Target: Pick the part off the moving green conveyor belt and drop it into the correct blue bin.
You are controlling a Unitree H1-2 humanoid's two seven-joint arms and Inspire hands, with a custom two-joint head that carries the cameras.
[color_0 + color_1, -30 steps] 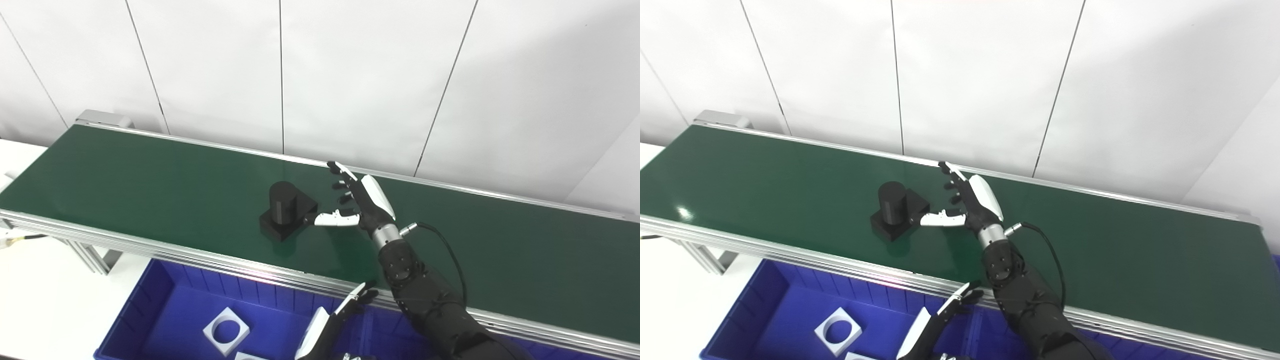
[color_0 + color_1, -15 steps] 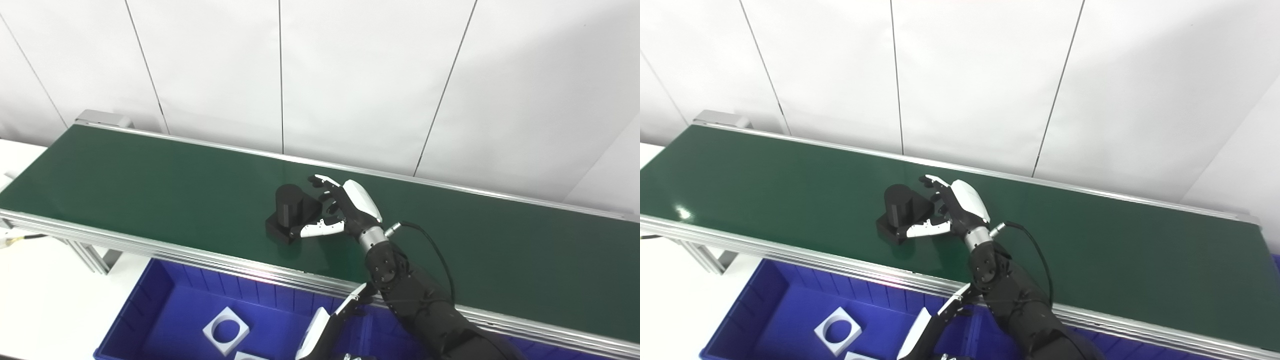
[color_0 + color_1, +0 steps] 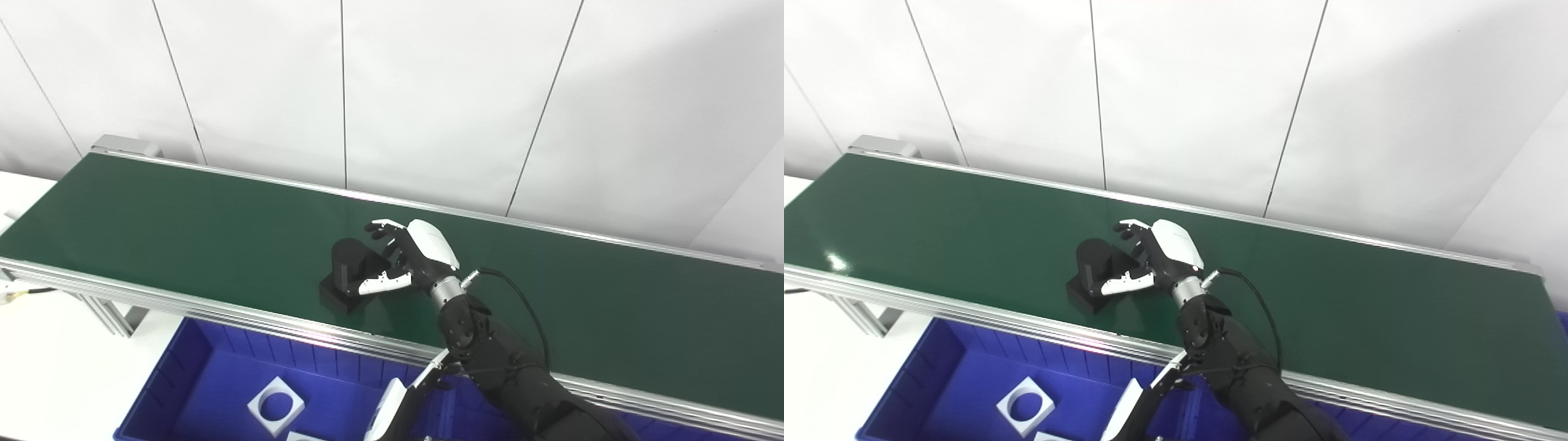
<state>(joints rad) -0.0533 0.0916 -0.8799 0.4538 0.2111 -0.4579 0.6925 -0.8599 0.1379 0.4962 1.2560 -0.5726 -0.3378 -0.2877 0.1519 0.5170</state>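
A long green conveyor belt runs from the far left to the near right, edged in aluminium rail, with white wall panels behind it. Below its near edge sits a blue bin, and on the bin's floor lies a white square part with a round hole; the corner of a second white piece shows at the picture's bottom edge.

The right arm reaches up from the bottom right across the belt's near rail, a black cable looping off its wrist. The right hand is at the middle of the belt, curled about the black part, a dark cylinder standing upright on a square base. Its fingers arch over the far side of the cylinder and the white thumb lies across the near side, against the base. The part's base looks to rest on the belt, and whether the grip is fully tight I cannot tell.

The left hand hangs low over the bin, just near of the belt's rail, fingers straight and slightly apart, holding nothing.
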